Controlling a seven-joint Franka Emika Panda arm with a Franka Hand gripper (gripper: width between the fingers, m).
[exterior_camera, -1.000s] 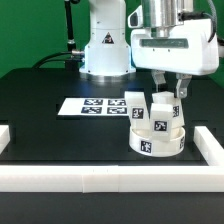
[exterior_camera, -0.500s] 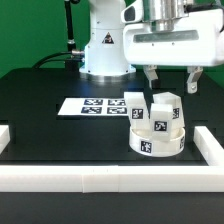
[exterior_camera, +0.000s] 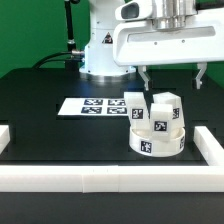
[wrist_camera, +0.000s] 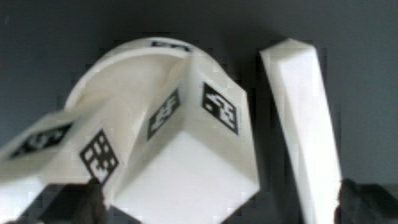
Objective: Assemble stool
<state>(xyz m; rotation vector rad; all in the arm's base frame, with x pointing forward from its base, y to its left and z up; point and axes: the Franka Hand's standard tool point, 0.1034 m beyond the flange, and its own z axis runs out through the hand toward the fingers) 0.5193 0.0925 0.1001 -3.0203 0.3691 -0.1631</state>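
Observation:
The white round stool seat (exterior_camera: 157, 143) lies at the exterior view's right, near the right rail. Three blocky tagged legs stand upright on it: one at the back left (exterior_camera: 136, 105), one at the back right (exterior_camera: 167, 104) and one in front (exterior_camera: 158, 123). My gripper (exterior_camera: 171, 76) hangs above the legs, open wide and empty, with its fingers (exterior_camera: 143, 76) apart from them. In the wrist view a tagged leg (wrist_camera: 178, 150) fills the middle below my gripper (wrist_camera: 214, 205), with the seat rim (wrist_camera: 121, 70) behind it.
The marker board (exterior_camera: 92, 106) lies left of the seat. White border rails run along the front (exterior_camera: 100, 177), the right (exterior_camera: 212, 146) and the left (exterior_camera: 5, 135); the right one also shows in the wrist view (wrist_camera: 295, 110). The arm's base (exterior_camera: 104, 45) stands at the back.
The gripper has opened wide and let go of the back right leg, then risen. The leg stays upright on the seat.

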